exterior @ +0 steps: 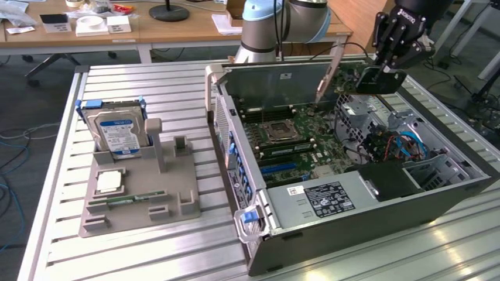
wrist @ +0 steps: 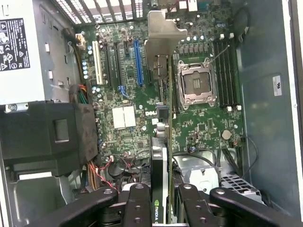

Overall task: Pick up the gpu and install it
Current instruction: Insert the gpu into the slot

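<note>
Black-shrouded gpu [wrist: 161,156] is clamped edge-on in the claw [wrist: 161,210], jaws narrowed onto its two flat faces. Exterior view: claw [exterior: 384,67] and gpu [exterior: 380,81] hang above the open case [exterior: 352,228], toward its 1 o'clock corner, clear of the board. Wrist view: the card lies over the green motherboard [wrist: 125,137], between the blue slot [wrist: 138,59] and the CPU socket [wrist: 196,82], with its silver bracket [wrist: 163,33] pointing at the case's rear wall. Not seated yet.

To do this well, I judge:
- get the card edge parallel over the long slot
- bring the bracket flush to the rear opening
- come straight down with no tilt
- press evenly

Risk: snagging the cables [wrist: 97,175] or clipping the socket. Hard drive [exterior: 117,133] stands on the counter [exterior: 164,82], at 9 o'clock of the case.
</note>
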### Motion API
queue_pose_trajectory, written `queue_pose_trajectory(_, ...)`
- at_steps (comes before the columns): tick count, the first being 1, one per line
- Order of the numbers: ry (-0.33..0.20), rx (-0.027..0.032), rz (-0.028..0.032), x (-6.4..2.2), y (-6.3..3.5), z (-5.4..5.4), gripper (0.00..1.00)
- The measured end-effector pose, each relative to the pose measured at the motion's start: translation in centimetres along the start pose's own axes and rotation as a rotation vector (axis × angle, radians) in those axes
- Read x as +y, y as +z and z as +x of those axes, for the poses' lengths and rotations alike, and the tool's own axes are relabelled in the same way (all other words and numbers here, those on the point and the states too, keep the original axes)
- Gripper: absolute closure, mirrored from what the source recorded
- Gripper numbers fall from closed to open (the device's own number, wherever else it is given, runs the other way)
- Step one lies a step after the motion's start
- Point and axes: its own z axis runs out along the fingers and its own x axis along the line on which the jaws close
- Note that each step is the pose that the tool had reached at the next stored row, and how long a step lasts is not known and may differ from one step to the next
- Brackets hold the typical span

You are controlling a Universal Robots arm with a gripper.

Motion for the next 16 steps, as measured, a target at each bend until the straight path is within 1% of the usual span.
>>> queue_pose_trajectory(3,-0.01,-0.0029,0.0138,0.06,0.07,0.01,0.73)
queue_pose_trajectory(5,-0.017,-0.0065,0.0224,0.12,0.13,0.02,0.73)
queue_pose_trajectory(7,-0.022,-0.0122,0.0293,0.23,0.22,0.03,0.73)
queue_pose_trajectory(9,-0.025,-0.0192,0.0357,0.41,0.32,0.06,0.73)
queue_pose_trajectory(13,-0.031,-0.0336,0.0469,0.84,0.53,0.12,0.73)
queue_pose_trajectory(14,-0.032,-0.0356,0.049,0.95,0.57,0.14,0.73)
queue_pose_trajectory(16,-0.034,-0.0355,0.0495,0.98,0.59,0.15,0.73)
